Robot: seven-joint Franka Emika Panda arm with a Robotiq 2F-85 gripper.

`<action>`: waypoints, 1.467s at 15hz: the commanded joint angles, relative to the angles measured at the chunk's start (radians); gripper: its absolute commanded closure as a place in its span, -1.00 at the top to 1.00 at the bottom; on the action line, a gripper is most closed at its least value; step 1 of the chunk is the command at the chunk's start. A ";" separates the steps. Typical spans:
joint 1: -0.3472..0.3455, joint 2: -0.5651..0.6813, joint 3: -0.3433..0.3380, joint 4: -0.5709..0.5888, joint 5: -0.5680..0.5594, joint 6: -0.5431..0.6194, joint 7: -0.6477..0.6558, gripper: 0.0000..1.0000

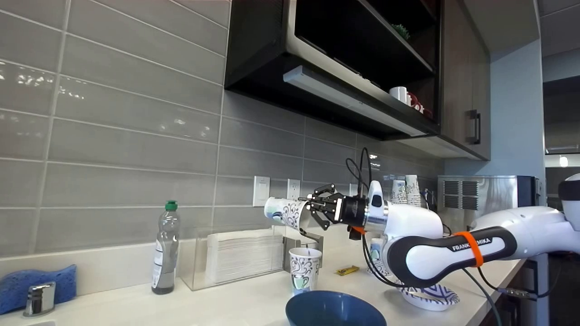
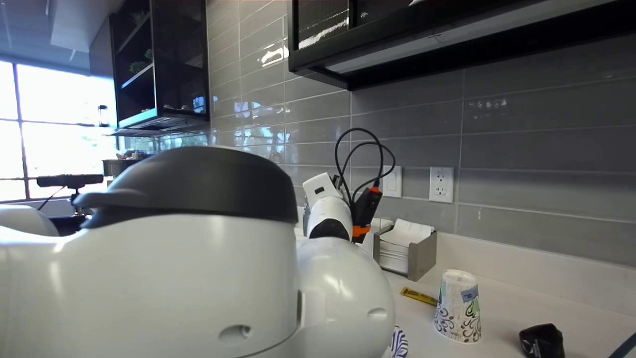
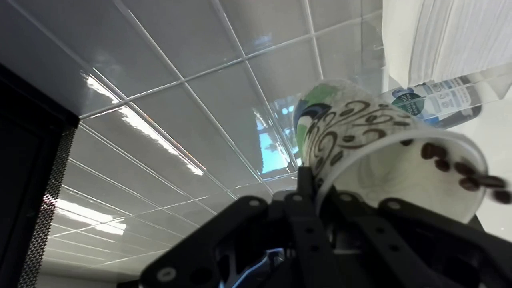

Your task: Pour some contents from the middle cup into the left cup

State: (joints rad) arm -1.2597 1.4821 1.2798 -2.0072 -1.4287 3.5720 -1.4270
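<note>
My gripper point(image 1: 309, 203) is shut on the rim of the middle cup point(image 1: 286, 212), a white paper cup with dark swirls and green-blue marks. The cup is held in the air, tipped nearly on its side, its mouth slightly downward. In the wrist view the gripper point(image 3: 320, 192) pinches one side of the rim of the middle cup point(image 3: 348, 120). Brown beans point(image 3: 468, 176) slide out over its lower rim. The left cup point(image 1: 303, 271), similarly patterned, stands upright on the counter just below the mouth, and a dark stream falls towards it. The arm hides both cups in an exterior view.
A dark blue bowl point(image 1: 335, 310) stands in front of the left cup. Behind are a napkin holder point(image 1: 244, 253) and a soap bottle point(image 1: 166, 253). An overturned cup point(image 2: 458, 308), a yellow packet point(image 2: 419, 296) and a patterned bowl point(image 1: 430, 299) are near the arm. A cabinet point(image 1: 344, 68) hangs above.
</note>
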 commanded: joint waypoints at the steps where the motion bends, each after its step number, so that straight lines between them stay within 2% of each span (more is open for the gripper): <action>1: 0.028 0.023 -0.004 0.046 -0.041 0.025 0.006 -0.98; 9: 0.039 0.023 -0.001 0.065 -0.043 0.024 0.007 -0.98; 14: 0.041 0.022 -0.002 0.063 -0.075 0.074 0.036 -0.98; 15: 0.086 -0.127 -0.087 0.082 -0.015 0.200 0.088 -0.98; 16: 0.099 -0.128 -0.097 0.083 -0.017 0.246 0.104 -0.98; 20: 0.183 -0.251 -0.233 0.127 0.042 0.443 0.155 -0.98; 21: 0.138 -0.139 -0.163 0.126 -0.014 0.350 0.116 -0.98; 22: 0.151 -0.156 -0.175 0.134 0.005 0.358 0.115 -0.98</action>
State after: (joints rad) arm -1.1242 1.3240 1.1011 -1.9132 -1.4242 3.9415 -1.3239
